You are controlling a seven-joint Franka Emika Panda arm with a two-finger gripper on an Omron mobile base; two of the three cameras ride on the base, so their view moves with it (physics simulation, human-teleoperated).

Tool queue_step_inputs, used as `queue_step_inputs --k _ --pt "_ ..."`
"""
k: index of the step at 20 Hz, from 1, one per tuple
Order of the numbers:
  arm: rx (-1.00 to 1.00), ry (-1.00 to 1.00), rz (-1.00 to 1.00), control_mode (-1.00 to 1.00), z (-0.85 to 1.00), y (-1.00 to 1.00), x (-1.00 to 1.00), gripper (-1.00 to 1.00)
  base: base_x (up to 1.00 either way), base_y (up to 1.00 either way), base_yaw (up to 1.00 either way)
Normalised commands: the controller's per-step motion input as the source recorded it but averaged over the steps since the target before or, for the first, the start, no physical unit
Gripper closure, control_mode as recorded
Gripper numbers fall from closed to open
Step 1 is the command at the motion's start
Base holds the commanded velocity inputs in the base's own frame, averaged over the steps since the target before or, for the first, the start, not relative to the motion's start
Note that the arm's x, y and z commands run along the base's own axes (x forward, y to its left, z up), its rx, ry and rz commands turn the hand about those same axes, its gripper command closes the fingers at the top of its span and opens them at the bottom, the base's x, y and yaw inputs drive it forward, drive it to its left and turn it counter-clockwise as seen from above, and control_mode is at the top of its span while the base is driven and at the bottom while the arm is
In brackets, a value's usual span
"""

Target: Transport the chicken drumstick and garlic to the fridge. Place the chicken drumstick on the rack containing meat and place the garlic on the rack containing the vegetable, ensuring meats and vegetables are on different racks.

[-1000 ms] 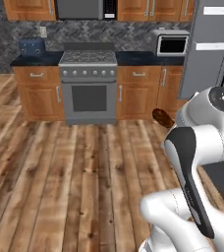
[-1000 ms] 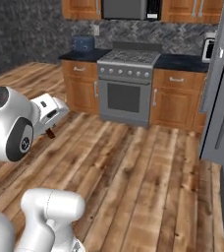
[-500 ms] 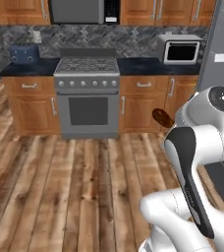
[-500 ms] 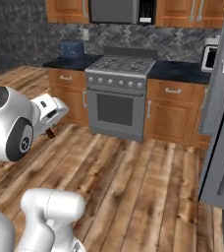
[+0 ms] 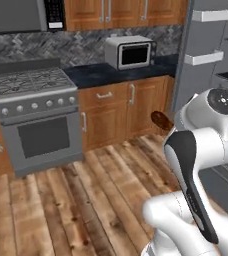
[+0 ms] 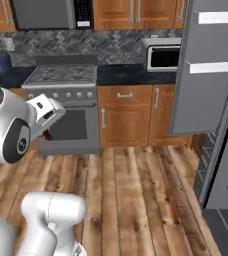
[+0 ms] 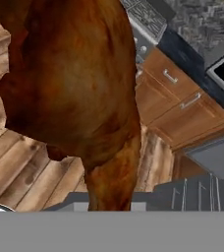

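drumstick carried in a closed grip, fridge door open

the gripper (image 6: 45, 134) is closed on the drumstick (image 7: 79, 88), which looms large and reddish-brown in the hand view, fat end up, tapering down toward the bottom edge. in the left base view the drumstick's brown end (image 5: 161, 120) sticks out just left of the white arm, held in the air in front of the wood cabinets (image 5: 118, 112). the fridge (image 6: 213, 95) stands at the right with its grey door swung open. the stove (image 5: 33, 117) sits left of the cabinets, and a microwave (image 5: 130, 52) rests on the dark counter (image 5: 91, 74). wood plank floor (image 6: 136, 200) lies below.
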Motion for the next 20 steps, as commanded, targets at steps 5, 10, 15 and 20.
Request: queue_step_inputs --k 5,10,15,20 --pt "0.0 0.0 0.0 1.0 0.0 0.0 0.0 1.0 0.55 0.58 -0.79" --pt "0.0 0.0 0.0 1.0 0.0 0.0 0.0 1.0 0.65 0.86 -0.61" --pt "0.0 0.0 0.0 1.0 0.0 0.0 0.0 1.0 0.63 0.88 -0.6" --pt "0.0 0.0 0.0 1.0 0.0 0.0 0.0 1.0 0.29 0.53 -0.8"
